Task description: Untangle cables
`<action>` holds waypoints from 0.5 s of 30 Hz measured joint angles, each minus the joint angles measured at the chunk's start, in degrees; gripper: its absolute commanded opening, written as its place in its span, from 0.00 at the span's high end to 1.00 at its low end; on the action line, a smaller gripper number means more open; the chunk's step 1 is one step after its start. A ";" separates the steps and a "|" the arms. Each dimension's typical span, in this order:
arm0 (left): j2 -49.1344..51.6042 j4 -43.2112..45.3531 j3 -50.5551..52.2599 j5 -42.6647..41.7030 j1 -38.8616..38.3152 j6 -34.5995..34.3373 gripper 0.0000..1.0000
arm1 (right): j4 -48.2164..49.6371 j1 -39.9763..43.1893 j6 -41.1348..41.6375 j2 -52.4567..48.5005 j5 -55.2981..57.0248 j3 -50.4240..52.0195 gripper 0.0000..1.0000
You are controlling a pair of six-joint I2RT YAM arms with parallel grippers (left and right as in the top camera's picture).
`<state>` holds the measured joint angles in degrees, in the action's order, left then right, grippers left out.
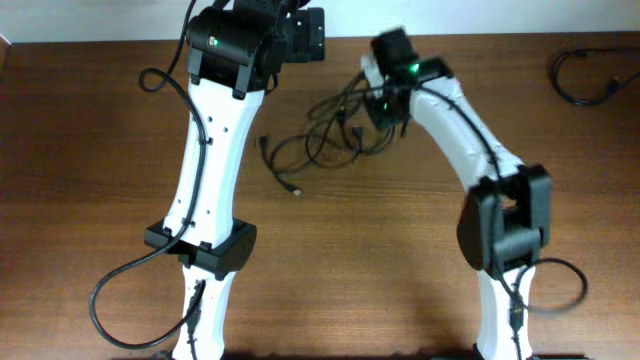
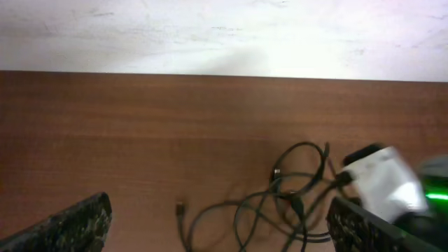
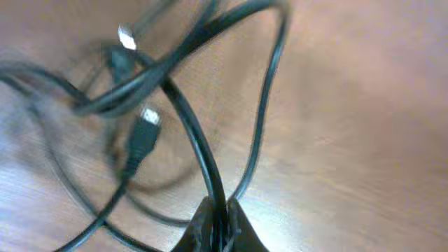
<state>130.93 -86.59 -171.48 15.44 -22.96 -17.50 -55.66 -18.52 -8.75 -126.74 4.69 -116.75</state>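
Nothing readable here, honestly: no text, label, brand, number or sign could be made out in any of the three views. The cables [image 3: 196, 140] were too blurry up close in the right wrist view to show any marking.
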 measured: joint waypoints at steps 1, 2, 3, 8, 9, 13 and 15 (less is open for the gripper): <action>0.00 0.00 0.00 0.00 0.00 0.00 0.01 | -0.63 0.00 0.52 2.60 0.24 -3.78 0.96; 0.00 0.00 0.00 0.00 0.00 0.00 0.01 | -3.06 0.00 1.31 4.61 0.42 -7.58 0.96; 0.00 0.00 0.02 0.00 0.00 0.00 0.01 | -4.42 0.00 2.21 6.99 0.48 -11.43 0.96; 0.00 2.43 3.41 -1.60 0.00 0.00 0.01 | -13.75 0.00 6.10 12.55 0.42 -30.84 0.96; 0.00 3.10 4.66 -2.34 0.00 0.00 0.01 | -14.71 0.00 6.47 12.70 0.42 -33.24 0.96; 0.00 6.91 11.15 -4.28 -0.17 0.00 0.01 | -17.62 -0.39 7.08 12.70 0.42 -38.69 0.96; 0.00 9.66 14.69 -4.52 -0.50 0.00 0.01 | -17.66 -1.27 7.26 12.70 -0.17 -39.91 0.96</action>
<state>130.93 -76.93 -156.79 10.92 -23.46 -17.50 -73.32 -19.79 -1.50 -114.04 4.51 -156.66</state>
